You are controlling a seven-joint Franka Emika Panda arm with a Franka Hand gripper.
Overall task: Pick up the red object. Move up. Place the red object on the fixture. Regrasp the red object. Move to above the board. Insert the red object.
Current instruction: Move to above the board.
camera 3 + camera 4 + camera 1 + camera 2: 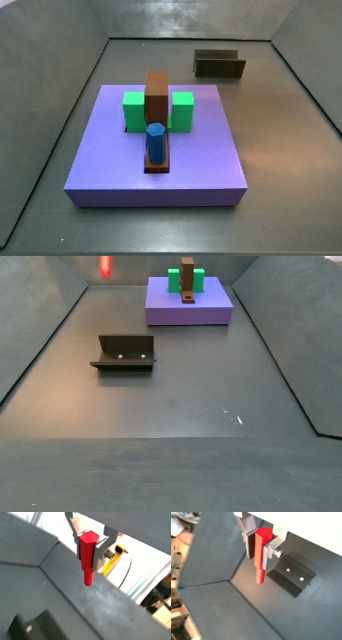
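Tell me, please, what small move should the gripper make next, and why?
Probably carry the red peg sideways until it hangs over the fixture, then lower it. The gripper holds the peg tilted by its top, well above the floor. In a side view the fixture stands empty.

A dull grey floor point(174, 406) spreads between sloping grey walls point(40, 326), catching soft light; beyond lies blurred clutter.

The tool point(93, 543) shows in both wrist views as two flat silver metal plates with dark pads point(250, 543) on their inner faces; a round silver screw point(108, 555) sits on one plate's outer side.
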